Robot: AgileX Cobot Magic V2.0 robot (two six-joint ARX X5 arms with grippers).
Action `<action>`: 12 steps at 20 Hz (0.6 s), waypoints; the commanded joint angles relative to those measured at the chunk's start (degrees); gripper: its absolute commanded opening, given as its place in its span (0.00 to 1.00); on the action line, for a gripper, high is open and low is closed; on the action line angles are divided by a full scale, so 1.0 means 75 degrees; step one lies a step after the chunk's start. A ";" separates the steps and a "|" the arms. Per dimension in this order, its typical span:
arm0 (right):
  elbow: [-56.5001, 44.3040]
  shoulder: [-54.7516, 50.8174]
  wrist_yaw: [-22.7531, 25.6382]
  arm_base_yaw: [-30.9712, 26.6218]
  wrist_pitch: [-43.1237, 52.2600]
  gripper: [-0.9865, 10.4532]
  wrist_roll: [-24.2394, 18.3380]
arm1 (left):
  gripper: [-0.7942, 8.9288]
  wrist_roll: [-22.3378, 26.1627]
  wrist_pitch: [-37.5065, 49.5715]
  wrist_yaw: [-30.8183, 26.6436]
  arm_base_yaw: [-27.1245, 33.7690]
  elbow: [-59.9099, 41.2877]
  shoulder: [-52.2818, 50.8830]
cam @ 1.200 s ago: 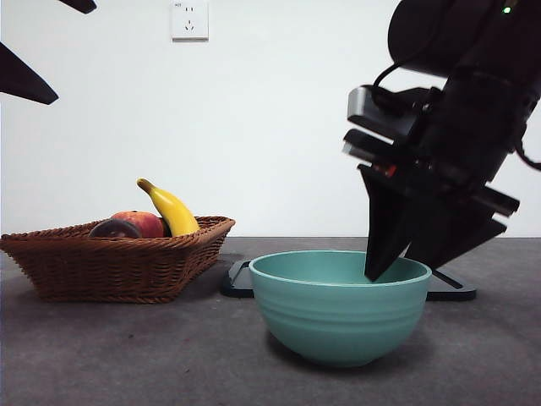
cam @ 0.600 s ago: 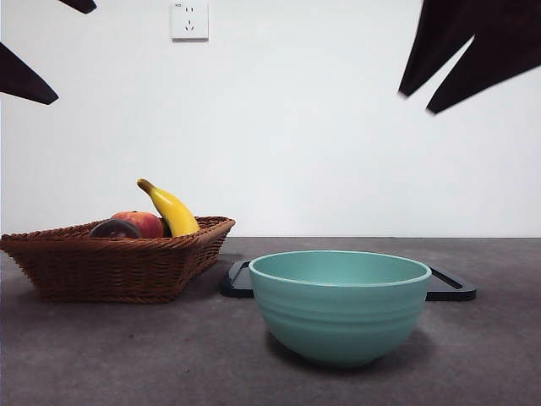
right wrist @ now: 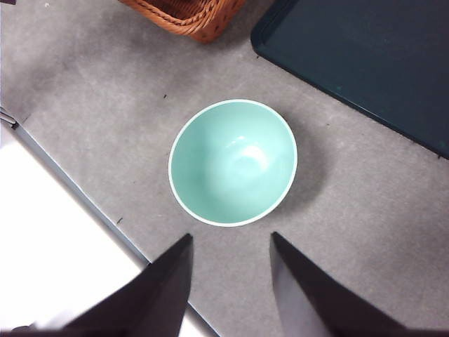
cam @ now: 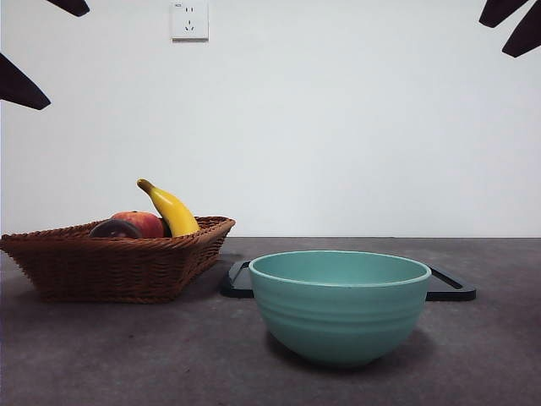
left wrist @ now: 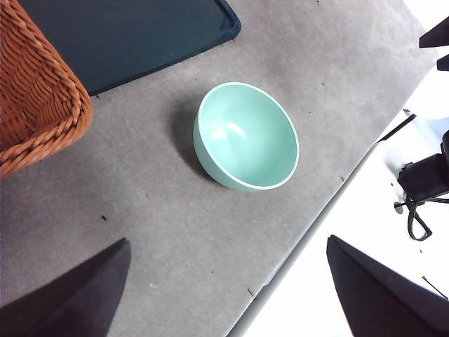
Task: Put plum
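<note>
The plum [cam: 114, 228] shows as a dark maroon round shape in the wicker basket [cam: 118, 266] at the left, beside a red apple [cam: 144, 222] and a banana [cam: 172, 210]. The teal bowl [cam: 340, 304] stands in the front middle of the table, and both wrist views show the bowl [right wrist: 233, 161] [left wrist: 245, 135] with nothing inside. My right gripper [right wrist: 231, 234] hangs open and empty high above the bowl, seen at the top right corner [cam: 494, 38] of the front view. My left gripper [left wrist: 228, 239] waits open and empty, high at the top left [cam: 68, 57].
A dark flat tray [cam: 448, 286] lies behind the bowl, toward the back right. In the left wrist view the basket corner [left wrist: 42, 105] is close to the tray [left wrist: 126, 35]. The table's front edge [right wrist: 77, 193] runs near the bowl.
My right gripper, which was dipped into the bowl a second ago, has risen up and out to the top right corner. The bowl, basket and fruit have not moved.
</note>
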 commanded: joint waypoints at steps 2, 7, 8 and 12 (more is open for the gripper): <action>0.0134 0.0047 -0.0029 0.0047 0.0026 0.24 -0.0093 | 0.53 0.0096 0.0055 0.0050 -0.0032 0.0076 0.0050; 0.0134 0.0047 -0.0023 0.0047 -0.0006 0.14 -0.0093 | 0.22 0.0096 0.0058 0.0050 -0.0032 0.0076 0.0050; 0.0134 0.0047 -0.0023 0.0047 -0.0003 0.10 -0.0096 | 0.13 0.0096 0.0058 0.0050 -0.0032 0.0076 0.0050; 0.0134 0.0047 -0.0017 0.0047 -0.0003 0.10 -0.0102 | 0.09 0.0099 0.0061 0.0050 -0.0029 0.0076 0.0050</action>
